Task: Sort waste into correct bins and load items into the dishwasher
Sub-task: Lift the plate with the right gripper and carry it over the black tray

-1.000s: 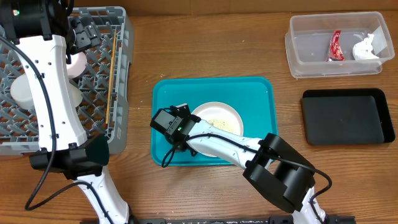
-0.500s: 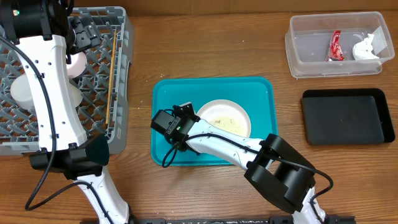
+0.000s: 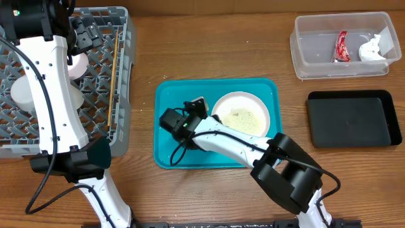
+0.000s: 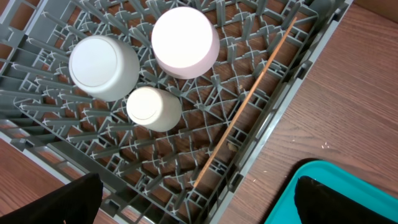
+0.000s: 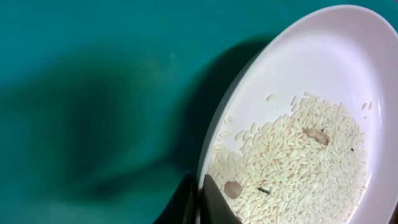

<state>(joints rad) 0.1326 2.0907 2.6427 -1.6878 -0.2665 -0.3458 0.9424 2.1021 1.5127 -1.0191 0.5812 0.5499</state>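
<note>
The teal tray (image 3: 171,95) is an even blue-green. On it, the plate (image 3: 253,100) is plain white, speckled with off-white rice (image 5: 292,162) and a few brown bits (image 5: 314,137). Left of the tray, the rack (image 3: 123,38) is a grey lattice crossed by a tan chopstick (image 4: 249,93). Right of the tray lie a matte black tray (image 3: 351,118) and a clear tub (image 3: 304,57) holding a red wrapper (image 3: 342,47) and a white napkin (image 3: 373,49). The table (image 3: 209,44) shows brown wood grain.

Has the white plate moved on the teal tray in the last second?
Yes. The plate slid right, toward the teal tray's right edge, with the right gripper on its rim.
</note>
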